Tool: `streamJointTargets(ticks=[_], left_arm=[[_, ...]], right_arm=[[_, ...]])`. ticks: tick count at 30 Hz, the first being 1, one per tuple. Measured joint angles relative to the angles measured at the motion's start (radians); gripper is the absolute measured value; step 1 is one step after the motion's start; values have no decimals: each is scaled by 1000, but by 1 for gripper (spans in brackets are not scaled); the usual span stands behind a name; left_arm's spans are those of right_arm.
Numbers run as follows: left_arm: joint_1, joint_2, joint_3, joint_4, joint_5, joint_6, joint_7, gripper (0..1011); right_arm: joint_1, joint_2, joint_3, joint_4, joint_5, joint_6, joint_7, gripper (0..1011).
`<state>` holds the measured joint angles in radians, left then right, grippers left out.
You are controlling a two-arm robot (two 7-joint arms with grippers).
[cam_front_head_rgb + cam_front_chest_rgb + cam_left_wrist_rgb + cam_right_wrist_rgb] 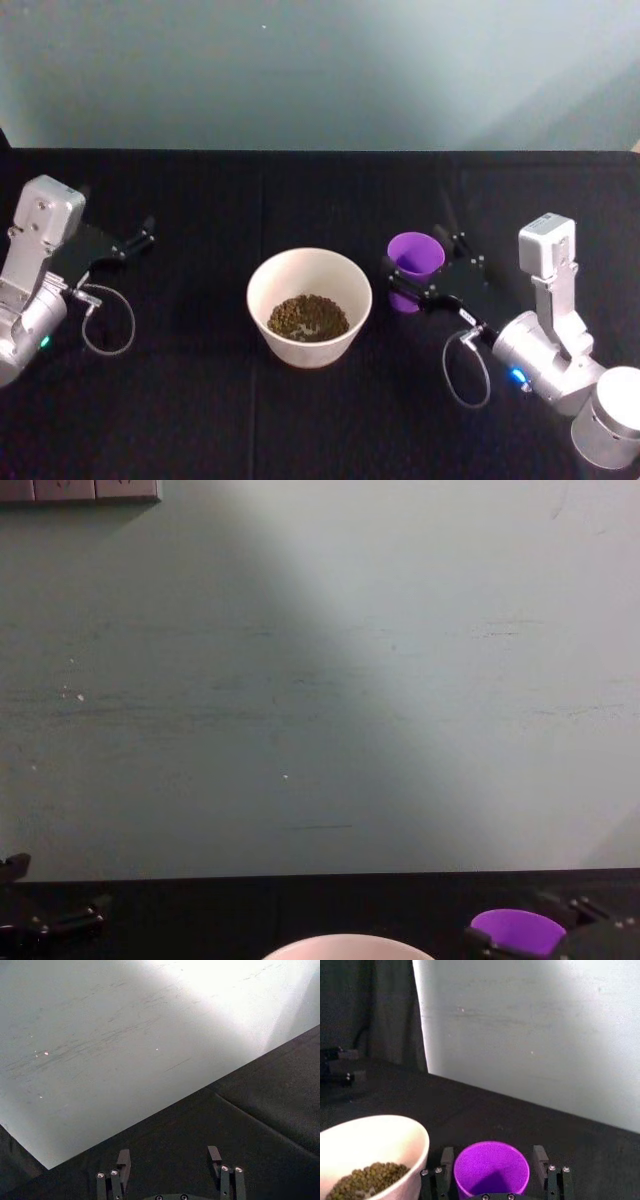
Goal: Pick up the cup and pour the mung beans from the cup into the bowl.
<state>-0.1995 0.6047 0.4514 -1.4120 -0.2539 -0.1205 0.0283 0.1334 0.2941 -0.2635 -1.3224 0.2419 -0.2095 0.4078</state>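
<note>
The white bowl sits mid-table with the mung beans piled in its bottom. Just right of it the purple cup stands upright, and its inside looks bare purple. My right gripper is open with one finger on each side of the cup. In the right wrist view the cup sits between the fingers with thin gaps, and the bowl with beans lies beside it. My left gripper is open and parked at the far left, holding nothing.
A black cloth covers the whole table, with a pale wall behind its far edge. Free room lies between the bowl and the left arm and along the front. The chest view shows the bowl rim and the cup top.
</note>
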Motion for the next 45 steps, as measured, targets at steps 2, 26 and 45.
streamJointTargets(ticks=[2, 26, 45], left_arm=[[0, 0, 0, 0, 0, 0, 0, 1000], [0, 0, 0, 0, 0, 0, 0, 1000], [0, 0, 0, 0, 0, 0, 0, 1000]], right_arm=[[-4, 5, 1, -21, 0, 0, 0, 1003], [1, 60, 69, -131, 42, 53, -34, 1003], [16, 27, 97, 31, -16, 51, -100, 1003]])
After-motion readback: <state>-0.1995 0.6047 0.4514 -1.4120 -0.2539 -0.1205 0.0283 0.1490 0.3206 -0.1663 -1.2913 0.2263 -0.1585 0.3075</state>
